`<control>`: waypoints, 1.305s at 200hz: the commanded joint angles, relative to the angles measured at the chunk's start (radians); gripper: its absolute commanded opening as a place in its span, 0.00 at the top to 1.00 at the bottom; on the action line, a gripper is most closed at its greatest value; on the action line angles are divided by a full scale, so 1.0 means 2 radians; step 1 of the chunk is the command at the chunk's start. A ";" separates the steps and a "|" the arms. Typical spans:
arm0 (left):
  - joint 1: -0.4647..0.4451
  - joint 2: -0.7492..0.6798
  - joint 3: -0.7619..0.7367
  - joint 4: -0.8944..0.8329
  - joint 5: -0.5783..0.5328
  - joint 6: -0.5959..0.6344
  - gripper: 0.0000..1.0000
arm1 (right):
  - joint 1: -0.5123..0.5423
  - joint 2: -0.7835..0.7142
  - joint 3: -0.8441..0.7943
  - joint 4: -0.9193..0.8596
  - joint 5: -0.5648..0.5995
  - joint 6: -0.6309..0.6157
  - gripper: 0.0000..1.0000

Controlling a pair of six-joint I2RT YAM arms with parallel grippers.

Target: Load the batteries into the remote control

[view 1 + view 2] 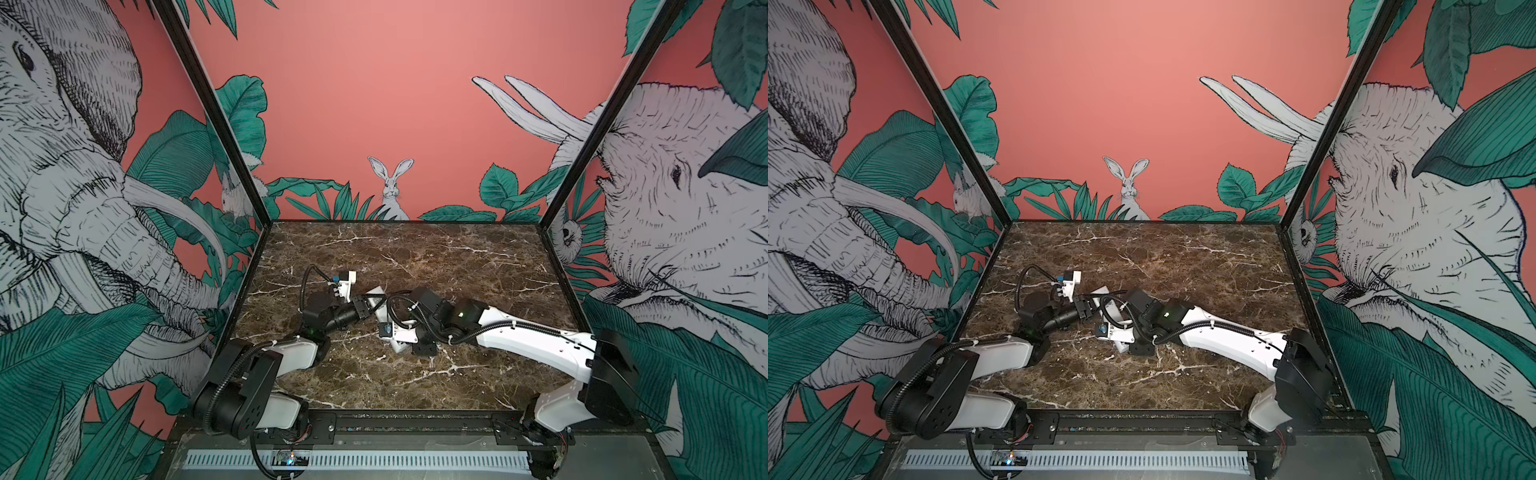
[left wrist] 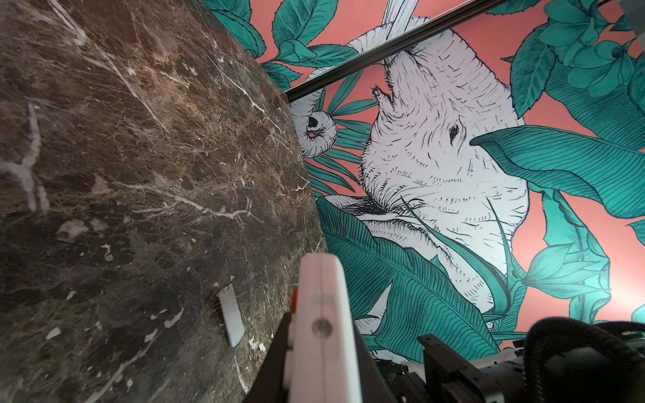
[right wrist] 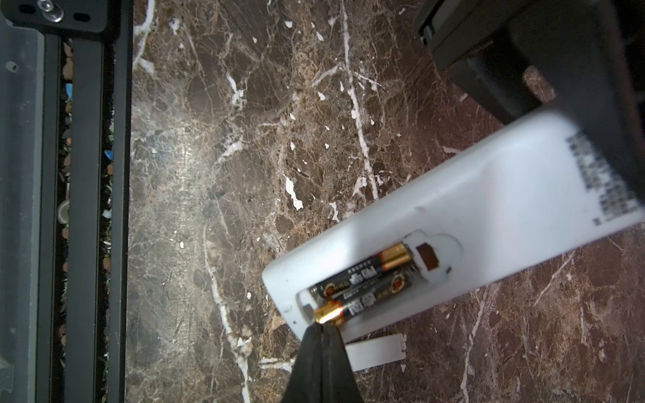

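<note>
My left gripper (image 2: 321, 322) is shut on the front and back faces of the white remote control (image 2: 321, 279) and holds it above the marble. In the right wrist view the remote control (image 3: 488, 195) shows its plain back, with the battery compartment open. Two black-and-gold batteries lie side by side in it, one (image 3: 366, 270) on the inner side and one (image 3: 363, 300) on the outer side. My right gripper (image 3: 323, 326) is shut and empty, its tips touching the gold end of the outer battery. In both top views the left gripper (image 1: 365, 307) (image 1: 1086, 309) meets the right wrist at mid-table.
A small white cover plate (image 3: 377, 350) (image 2: 230, 314) lies flat on the brown marble table (image 3: 227, 157) beside the remote. The table's black front rail (image 3: 87, 174) runs along one side. Printed walls enclose the table on three sides.
</note>
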 commanded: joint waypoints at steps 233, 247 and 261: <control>-0.007 -0.001 0.002 0.049 0.029 -0.033 1.00 | 0.003 0.037 0.025 0.036 0.054 0.002 0.96; -0.007 0.000 0.003 0.048 0.030 -0.032 1.00 | 0.003 0.037 0.027 0.037 0.053 0.002 0.96; -0.007 0.001 0.003 0.048 0.031 -0.031 1.00 | 0.003 0.037 0.030 0.038 0.050 0.002 0.96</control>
